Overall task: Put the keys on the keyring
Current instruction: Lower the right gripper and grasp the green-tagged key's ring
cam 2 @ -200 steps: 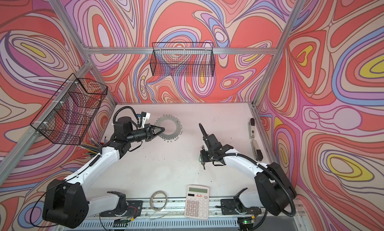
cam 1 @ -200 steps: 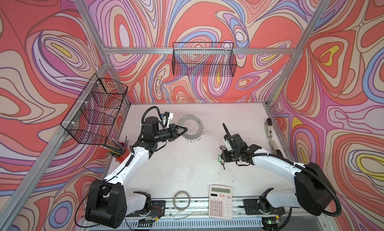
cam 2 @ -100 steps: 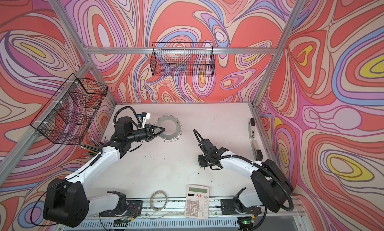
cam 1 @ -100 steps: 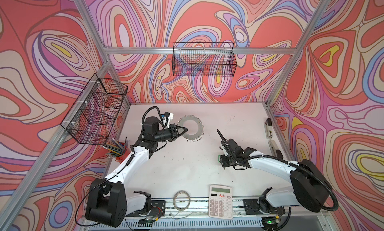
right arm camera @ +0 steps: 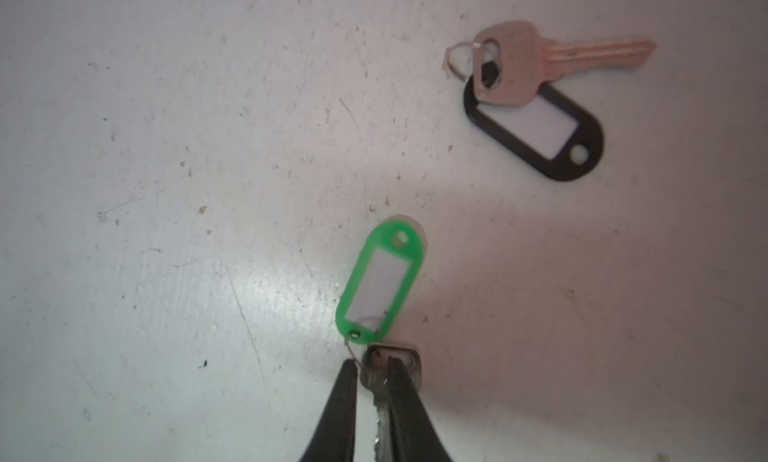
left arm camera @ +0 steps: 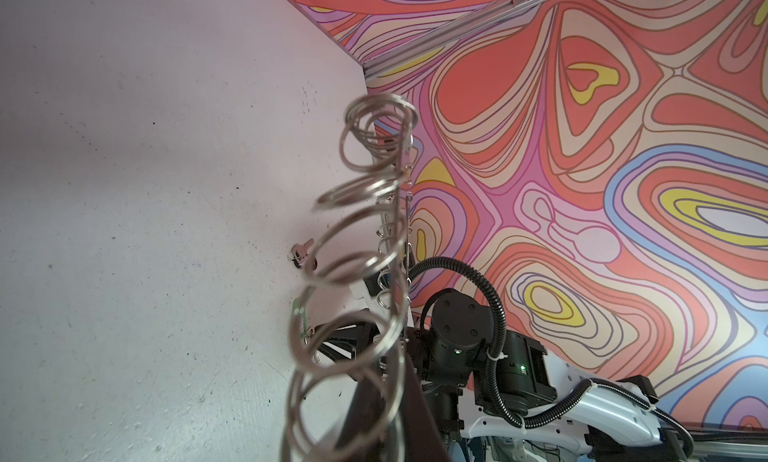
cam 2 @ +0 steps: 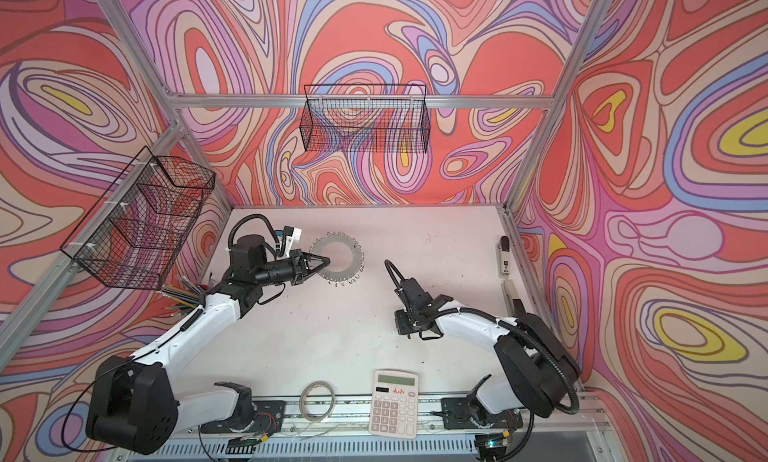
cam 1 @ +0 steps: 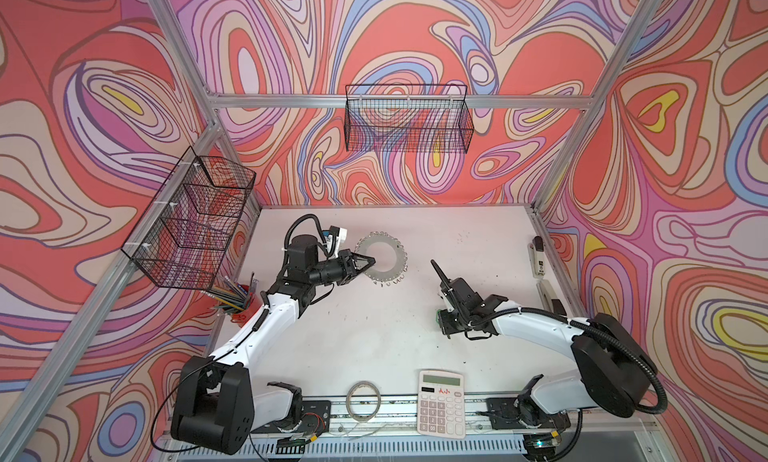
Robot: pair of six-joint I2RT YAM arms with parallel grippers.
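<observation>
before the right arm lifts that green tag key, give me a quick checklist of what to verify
1. Left gripper shut on the keyring: ok.
2. Right gripper fingers either side of the green-tag key: ok.
3. Firm pinch on that key: cannot tell.
4. Green-tag key already off the table: cannot tell.
5. Black-tag key lying apart from the fingers: ok.
6. Table bare between right gripper and keyring in both top views: ok.

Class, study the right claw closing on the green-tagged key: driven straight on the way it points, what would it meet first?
Most likely the table: the right claw, closing on the green-tagged key, points down at it, just behind the green tag. How near the tips are is unclear.
</observation>
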